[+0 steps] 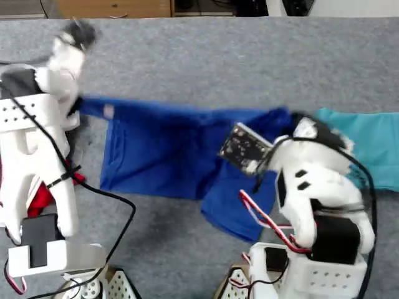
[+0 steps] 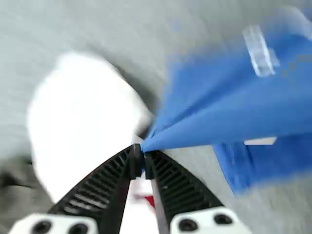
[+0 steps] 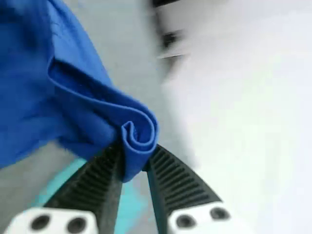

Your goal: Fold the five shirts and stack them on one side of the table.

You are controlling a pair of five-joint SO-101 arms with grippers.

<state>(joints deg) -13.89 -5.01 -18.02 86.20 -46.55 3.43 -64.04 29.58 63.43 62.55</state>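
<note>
**Near edge.** Two white arms stand at the near edge of the grey counter (image 1: 218, 62), the left arm (image 1: 31, 156) on one side and the right arm (image 1: 315, 199) on the other. Both carry black and red cables.

**Red cloth** (image 1: 38, 200). One item, bunched, lying under the left arm. It is mostly covered by the arm, so its type cannot be told.

**Blue shirt** (image 1: 162, 149). One item, at the middle of the counter between the two arms. Its far edge is drawn out in a line from gripper to gripper. The body hangs toward the near side, and one loose flap reaches down beside the right arm. A pale label (image 2: 258, 51) sits close to the corner held by the left arm.

**Left gripper** (image 2: 142, 163). The black ribbed fingers are closed on a pinched corner of the blue shirt, and the cloth fans out taut from the tips. A blurred white shape (image 2: 87, 112) lies beyond it and cannot be identified.

**Right gripper** (image 3: 134, 161). The fingers are clamped on a rolled fold at the shirt's opposite end, with the fold curling out above the tips.

**Teal shirt** (image 1: 371, 146). One item, lying flat at the right-hand side of the counter, just beyond the right gripper. The blue shirt's end sits beside it or slightly over it, and which cannot be told.

**Far edge.** Wooden furniture (image 1: 118, 7) stands behind the counter.
</note>
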